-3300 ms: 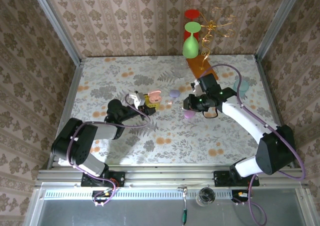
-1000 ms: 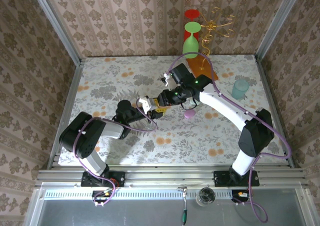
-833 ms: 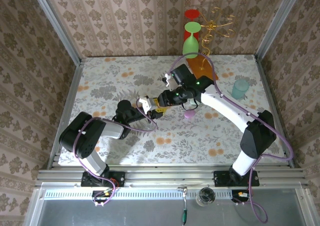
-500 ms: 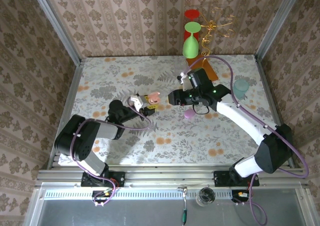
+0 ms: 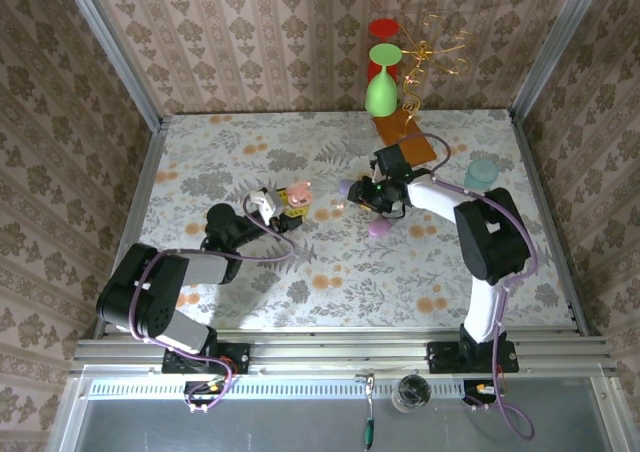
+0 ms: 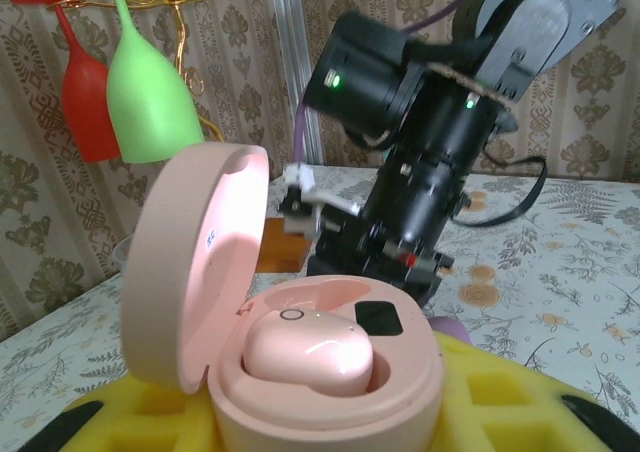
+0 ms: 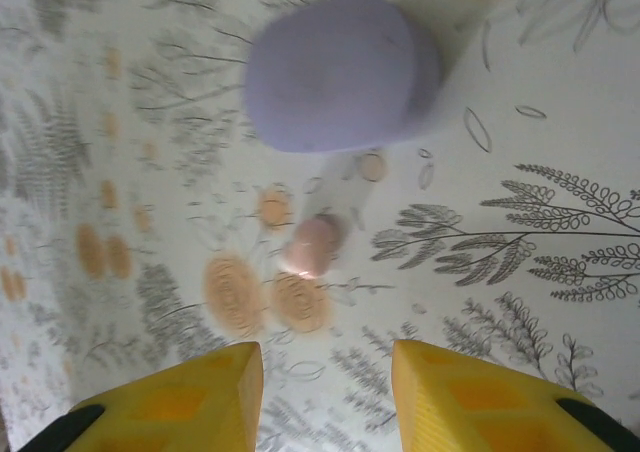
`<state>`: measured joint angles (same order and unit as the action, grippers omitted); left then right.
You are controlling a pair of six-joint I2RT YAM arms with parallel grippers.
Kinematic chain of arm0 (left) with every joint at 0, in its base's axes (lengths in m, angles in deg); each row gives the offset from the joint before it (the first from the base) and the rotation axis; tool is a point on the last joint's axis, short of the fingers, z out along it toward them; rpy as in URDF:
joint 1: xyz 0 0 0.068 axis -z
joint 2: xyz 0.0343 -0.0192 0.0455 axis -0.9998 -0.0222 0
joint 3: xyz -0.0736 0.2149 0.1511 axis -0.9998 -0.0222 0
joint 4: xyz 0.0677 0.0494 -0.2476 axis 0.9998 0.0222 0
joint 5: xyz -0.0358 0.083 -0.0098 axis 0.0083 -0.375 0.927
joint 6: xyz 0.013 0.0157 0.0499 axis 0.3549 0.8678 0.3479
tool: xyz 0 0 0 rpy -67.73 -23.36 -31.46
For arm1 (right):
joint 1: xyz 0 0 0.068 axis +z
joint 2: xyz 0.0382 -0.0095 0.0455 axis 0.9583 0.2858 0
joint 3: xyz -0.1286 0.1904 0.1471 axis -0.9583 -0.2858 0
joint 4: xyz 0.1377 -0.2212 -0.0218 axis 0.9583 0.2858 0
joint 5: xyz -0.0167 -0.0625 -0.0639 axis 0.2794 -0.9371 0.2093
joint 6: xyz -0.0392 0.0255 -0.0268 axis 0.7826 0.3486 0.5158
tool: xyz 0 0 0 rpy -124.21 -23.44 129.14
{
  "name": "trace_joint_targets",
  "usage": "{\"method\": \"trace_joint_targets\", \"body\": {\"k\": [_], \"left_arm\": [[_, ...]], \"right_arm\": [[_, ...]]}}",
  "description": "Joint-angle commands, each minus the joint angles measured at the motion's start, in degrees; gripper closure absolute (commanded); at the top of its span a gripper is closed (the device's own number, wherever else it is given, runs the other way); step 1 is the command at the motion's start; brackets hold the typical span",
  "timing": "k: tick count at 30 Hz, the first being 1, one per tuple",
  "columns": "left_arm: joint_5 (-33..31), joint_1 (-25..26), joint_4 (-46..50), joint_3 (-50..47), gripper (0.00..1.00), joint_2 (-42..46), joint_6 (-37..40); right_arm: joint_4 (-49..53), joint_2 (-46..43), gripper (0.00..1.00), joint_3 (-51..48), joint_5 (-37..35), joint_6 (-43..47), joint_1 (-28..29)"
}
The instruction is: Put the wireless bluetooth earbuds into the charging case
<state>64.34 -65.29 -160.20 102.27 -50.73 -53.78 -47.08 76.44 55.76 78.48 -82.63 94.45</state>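
Under my right pincer (image 7: 322, 357) lies a table (image 5: 250, 272) covered in pale cloth printed with grey ferns and orange blossoms. Beyond the pincer, at the table's far edge, a brown board (image 5: 405, 132) carries a gold wire rack (image 5: 435, 47). A green wine glass (image 5: 381, 84) and a red one (image 5: 383, 27) hang from it upside down. Beige striped damask wallpaper (image 5: 250, 42) closes in the far side and both flanks, with grey metal posts (image 5: 111, 48) at the corners. Off to my right of the pincer stands a teal cup (image 5: 481, 175). Behind it, by my base, runs an aluminium rail (image 5: 340, 352). The light is bright and even.
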Motion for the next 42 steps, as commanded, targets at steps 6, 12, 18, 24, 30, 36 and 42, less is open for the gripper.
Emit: {"method": "trace_joint_targets", "body": {"k": [6, 12, 18, 24, 30, 36, 42], "left_arm": [[0.92, 1.43, -1.65, 0.37, 0.67, -0.72, -0.17], [0.86, 1.7, -1.65, 0.46, 0.67, -1.3, 0.29], [0.87, 1.98, -1.65, 0.66, 0.67, -1.49, 0.57], [0.87, 1.99, -1.65, 0.38, 0.67, -1.2, 0.61], [0.96, 2.09, -1.64, 0.03, 0.67, -1.23, 0.57], [1.19, 2.15, -1.65, 0.09, 0.67, -1.39, 0.49], [1.04, 2.31, -1.65, -0.24, 0.67, -1.85, 0.83]], "right_arm": [[-0.9, 6.22, 0.64, 5.22, 3.71, -0.76, 0.56], [-1.78, 7.87, 0.67, 5.78, 5.42, -0.97, 0.66], [-2.06, 10.49, 0.68, 7.37, 7.45, -1.55, 0.82], [-0.8, 11.8, 0.68, 8.53, 7.63, -0.95, 0.92], [0.29, 13.45, 0.71, 9.25, 7.64, -0.71, 0.9], [5.0, 14.5, 0.76, 11.2, 5.52, 1.24, 0.98], [7.81, 10.85, 0.77, 10.27, 1.34, 4.88, 1.8]]}}
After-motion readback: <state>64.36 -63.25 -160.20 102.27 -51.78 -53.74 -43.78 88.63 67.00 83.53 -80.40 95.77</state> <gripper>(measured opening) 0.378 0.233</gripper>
